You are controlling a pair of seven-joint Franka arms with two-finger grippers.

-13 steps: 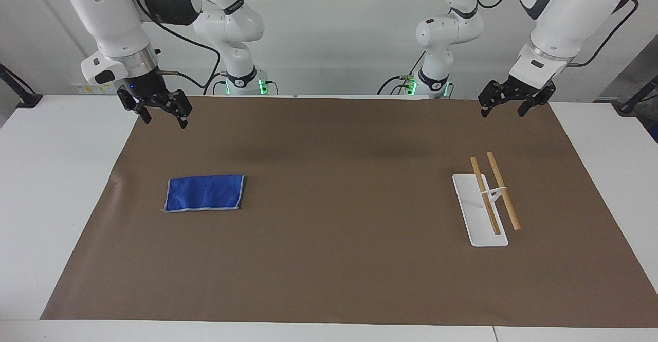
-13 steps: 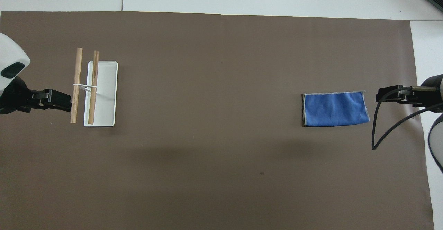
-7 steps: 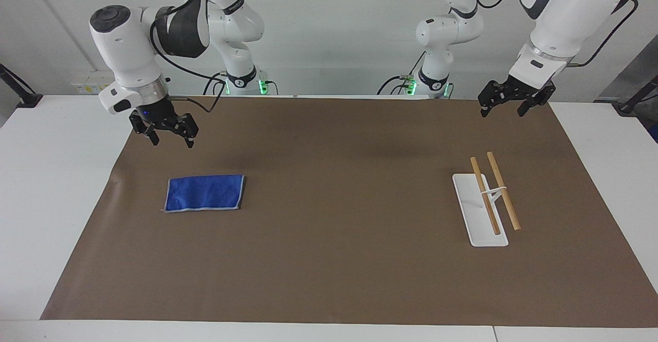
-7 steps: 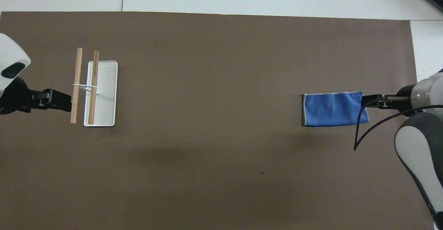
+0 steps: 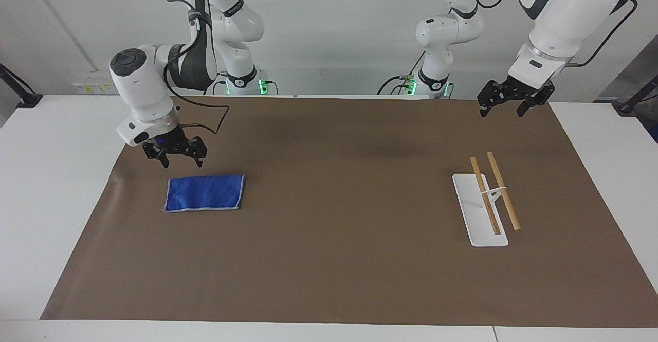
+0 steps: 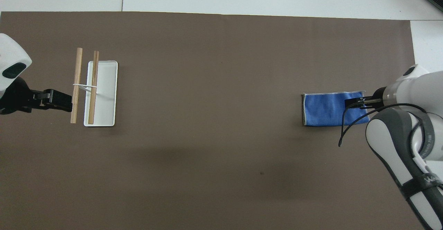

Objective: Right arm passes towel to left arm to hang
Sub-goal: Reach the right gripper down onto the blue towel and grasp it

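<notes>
The blue towel (image 5: 204,193) lies flat on the brown mat toward the right arm's end of the table; it also shows in the overhead view (image 6: 327,109). My right gripper (image 5: 182,163), with a blue light at its wrist, is open and hangs some way above the towel's edge nearest the robots, apart from the cloth. In the overhead view the right gripper (image 6: 353,103) covers the towel's end. My left gripper (image 5: 504,108) is open, empty and raised over the mat's edge at the left arm's end, where it waits; it also shows in the overhead view (image 6: 57,100).
A white rack (image 5: 465,193) with two wooden rods (image 5: 504,190) stands toward the left arm's end, seen also in the overhead view (image 6: 107,84). The brown mat (image 5: 334,239) covers most of the white table. A black cable loops from the right wrist.
My right arm has come down and moved out from the table's edge to the towel. The towel, the rack and the left arm have not moved.
</notes>
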